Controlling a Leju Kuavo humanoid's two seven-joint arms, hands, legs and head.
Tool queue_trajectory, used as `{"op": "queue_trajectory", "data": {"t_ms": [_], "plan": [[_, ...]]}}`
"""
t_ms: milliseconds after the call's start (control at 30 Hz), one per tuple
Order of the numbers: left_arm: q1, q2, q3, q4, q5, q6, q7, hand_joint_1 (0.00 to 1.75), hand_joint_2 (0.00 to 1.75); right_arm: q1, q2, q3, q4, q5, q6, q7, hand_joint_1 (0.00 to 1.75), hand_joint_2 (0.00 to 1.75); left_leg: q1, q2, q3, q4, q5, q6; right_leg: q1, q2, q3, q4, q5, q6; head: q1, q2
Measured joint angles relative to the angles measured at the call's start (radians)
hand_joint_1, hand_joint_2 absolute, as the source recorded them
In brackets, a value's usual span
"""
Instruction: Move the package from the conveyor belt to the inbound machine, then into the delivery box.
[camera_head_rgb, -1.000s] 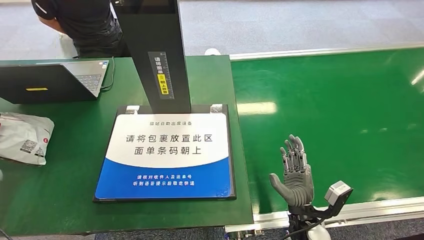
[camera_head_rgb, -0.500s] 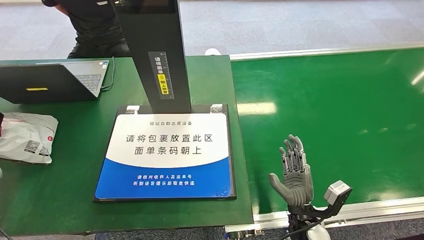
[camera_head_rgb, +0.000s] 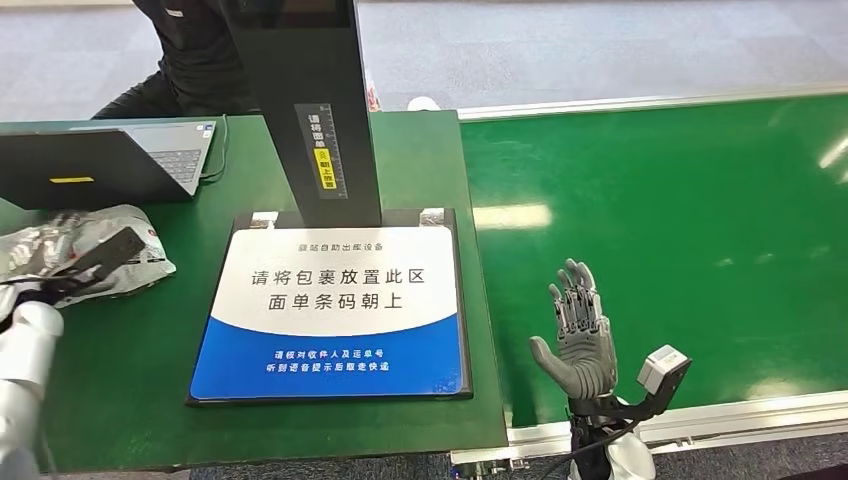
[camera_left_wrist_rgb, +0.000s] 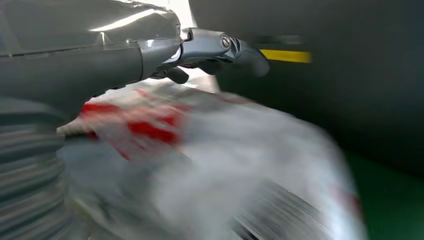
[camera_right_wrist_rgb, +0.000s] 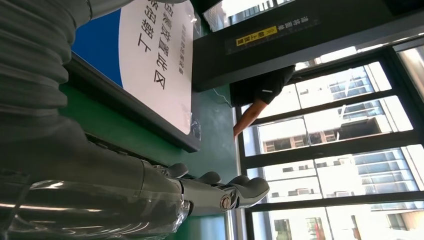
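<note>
At the far left of the head view, the left robot hand (camera_head_rgb: 60, 275) has its dark fingers laid over the crumpled grey package (camera_head_rgb: 95, 250), which sits on the green surface (camera_head_rgb: 130, 400) just in front of the laptop (camera_head_rgb: 100, 170); the left wrist view is smeared, but the thumb arches above the bag, so it appears still open over the package. The film looks slick and loosely filled, so the likely trouble is the bag sliding or folding out of the fingers, or snagging the raised black edge of the inbound machine's pad (camera_head_rgb: 330, 310) and landing with the label turned away from the scanner column (camera_head_rgb: 310, 100). A person (camera_head_rgb: 180, 40) in dark clothing stands just behind the surface and could be in the way. Further right, the conveyor belt (camera_head_rgb: 680, 220) is glossy green with a pale frame, and over its near edge the right robot hand (camera_head_rgb: 575, 335) is upright, fingers apart, holding nothing. Grey floor lies beyond; the right wrist view shows tall windows.
</note>
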Motion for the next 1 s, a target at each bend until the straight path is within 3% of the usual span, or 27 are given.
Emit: {"op": "queue_trajectory", "data": {"t_ms": [133,333,467,600,733,833,1000], "plan": [[0.078,-0.051,-0.133,-0.138,0.09,0.007,0.038,0.0,1.75,0.007,0.001,-0.008,0.0,0.0,0.004,0.0,0.0,1.75,0.0,0.0,-0.001,0.0,0.0,0.0,0.0,0.0,-0.001,0.0,0.0,0.0,0.0,0.0],[0.113,-0.062,-0.232,-0.224,0.137,0.017,0.047,0.0,1.75,0.01,0.001,-0.016,0.0,0.0,0.005,0.0,0.0,1.75,0.0,0.0,-0.001,0.0,0.0,-0.001,0.002,0.0,-0.001,0.0,0.0,0.0,0.0,0.0],[0.155,-0.087,-0.275,-0.316,0.119,0.12,0.057,0.0,1.75,0.02,0.001,-0.018,-0.002,0.0,0.004,0.0,0.0,1.75,0.0,0.0,-0.001,0.0,0.0,-0.001,0.002,0.0,-0.001,0.0,0.0,-0.001,0.0,0.0],[0.22,-0.152,-0.307,-0.478,0.126,0.226,0.123,0.0,1.75,0.04,0.001,-0.024,-0.02,0.0,0.004,0.003,0.0,1.75,0.0,0.0,-0.001,0.0,0.0,-0.001,0.001,0.0,-0.001,0.0,0.0,-0.001,0.0,0.0],[0.283,-0.225,-0.311,-0.619,0.315,0.223,0.055,0.0,1.75,0.055,0.001,-0.03,-0.034,0.0,0.004,0.005,0.0,1.75,0.0,0.0,-0.002,0.0,-0.001,0.0,0.0,0.0,-0.001,-0.001,0.0,0.0,0.0,0.0],[0.313,-0.255,-0.312,-0.684,0.387,0.207,0.021,0.0,1.75,0.061,0.001,-0.032,-0.037,0.0,0.004,0.005,0.0,1.75,0.0,0.0,-0.002,0.0,-0.001,0.0,0.0,0.0,-0.001,-0.001,0.0,0.0,0.0,0.0],[0.357,-0.297,-0.299,-0.754,0.67,0.073,-0.107,0.0,1.75,0.062,0.001,-0.033,-0.037,0.006,0.004,0.004,0.0,1.75,0.0,0.0,-0.001,0.0,-0.001,0.0,0.0,0.0,-0.001,0.0,0.0,0.0,0.0,0.0]]}}
